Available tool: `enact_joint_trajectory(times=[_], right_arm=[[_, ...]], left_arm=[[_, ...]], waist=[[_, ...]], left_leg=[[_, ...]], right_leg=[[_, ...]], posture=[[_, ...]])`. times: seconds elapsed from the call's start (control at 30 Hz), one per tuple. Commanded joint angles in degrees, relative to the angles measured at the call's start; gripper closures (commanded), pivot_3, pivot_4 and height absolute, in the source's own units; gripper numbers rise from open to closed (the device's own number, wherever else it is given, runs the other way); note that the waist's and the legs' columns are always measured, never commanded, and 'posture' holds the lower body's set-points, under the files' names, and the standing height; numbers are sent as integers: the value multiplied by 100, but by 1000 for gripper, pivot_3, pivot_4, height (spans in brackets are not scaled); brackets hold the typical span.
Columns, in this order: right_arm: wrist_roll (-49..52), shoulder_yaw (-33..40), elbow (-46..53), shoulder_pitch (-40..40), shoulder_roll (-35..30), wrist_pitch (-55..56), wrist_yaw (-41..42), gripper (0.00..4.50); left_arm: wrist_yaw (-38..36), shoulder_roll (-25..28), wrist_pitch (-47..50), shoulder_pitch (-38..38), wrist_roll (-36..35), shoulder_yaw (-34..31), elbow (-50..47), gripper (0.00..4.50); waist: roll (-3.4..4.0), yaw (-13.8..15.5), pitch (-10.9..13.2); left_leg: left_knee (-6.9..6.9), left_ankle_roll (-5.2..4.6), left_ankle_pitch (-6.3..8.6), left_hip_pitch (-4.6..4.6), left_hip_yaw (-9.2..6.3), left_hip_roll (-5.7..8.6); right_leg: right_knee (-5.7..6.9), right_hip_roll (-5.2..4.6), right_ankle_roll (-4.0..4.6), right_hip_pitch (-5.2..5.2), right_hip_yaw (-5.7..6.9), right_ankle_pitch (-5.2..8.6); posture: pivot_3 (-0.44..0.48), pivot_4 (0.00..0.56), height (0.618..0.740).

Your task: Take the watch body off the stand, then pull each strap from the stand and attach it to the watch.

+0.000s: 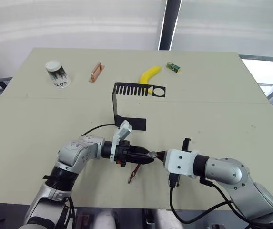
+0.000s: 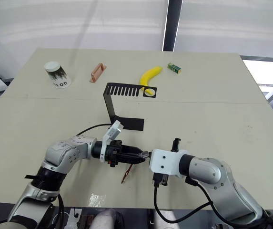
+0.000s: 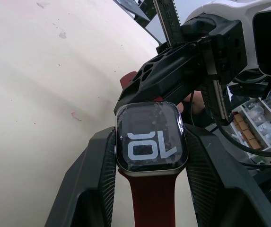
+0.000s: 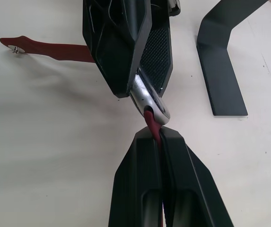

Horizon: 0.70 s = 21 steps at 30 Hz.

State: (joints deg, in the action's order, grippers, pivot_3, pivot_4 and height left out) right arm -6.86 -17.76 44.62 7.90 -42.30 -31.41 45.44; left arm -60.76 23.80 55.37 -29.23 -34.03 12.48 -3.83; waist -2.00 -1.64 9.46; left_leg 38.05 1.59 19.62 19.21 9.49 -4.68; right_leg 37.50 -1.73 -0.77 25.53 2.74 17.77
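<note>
Two grippers meet over the matte cream table (image 1: 212,109), joining a watch.

The watch body (image 3: 151,139), a glossy rounded-square case with a polished grey rim and pale digits on its screen, sits clamped between the left gripper's (image 1: 148,156) ribbed black fingers (image 3: 95,184), near the table's 6 o'clock edge. One smooth maroon strap (image 1: 134,173) hangs from it, tip on the table. The right gripper (image 4: 160,137) is pinched tight on the second strap (image 4: 150,120), whose end meets the case rim. The empty stand (image 1: 126,107), flat black sheet metal with comb slots, stands at 12 o'clock from the grippers.
</note>
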Motion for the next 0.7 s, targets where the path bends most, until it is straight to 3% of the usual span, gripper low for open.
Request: enact_joint_trajectory(times=[0.03,0.5,0.53,0.57,0.7], right_arm=[[98,-113,248,158,172,157,-8,4500],[404,197,415,-6,210,-250,18,4500],[503,328,470,-64,145,-328,81,3836],[604,455,531,-140,60,-420,159,3704],[870,1025,689,-531,-320,-203,332,1920]], left_arm=[[-125,-280,-1,-56,-183,428,-466,2896],[-171,-187,-114,-84,-106,336,-345,2896],[-200,-134,-181,-85,-68,299,-306,2896],[-247,-73,-276,-80,-24,269,-265,2896],[-487,162,-821,-13,96,122,-139,2896]], waist=[[0,0,0],[0,4,0],[0,5,0],[2,7,1],[-1,4,3]], left_leg=[[0,0,0,0,0,0],[0,0,0,0,0,0],[0,0,0,1,-1,0],[-1,0,0,1,-2,-1],[-1,-3,2,5,-3,0]], right_leg=[[0,0,0,0,0,0],[0,0,0,0,0,0],[0,-1,0,0,0,0],[0,-1,0,0,1,0],[-5,-2,0,1,3,0]], posture=[[0,150,729],[0,150,729],[0,150,729],[0,150,729],[0,150,729]])
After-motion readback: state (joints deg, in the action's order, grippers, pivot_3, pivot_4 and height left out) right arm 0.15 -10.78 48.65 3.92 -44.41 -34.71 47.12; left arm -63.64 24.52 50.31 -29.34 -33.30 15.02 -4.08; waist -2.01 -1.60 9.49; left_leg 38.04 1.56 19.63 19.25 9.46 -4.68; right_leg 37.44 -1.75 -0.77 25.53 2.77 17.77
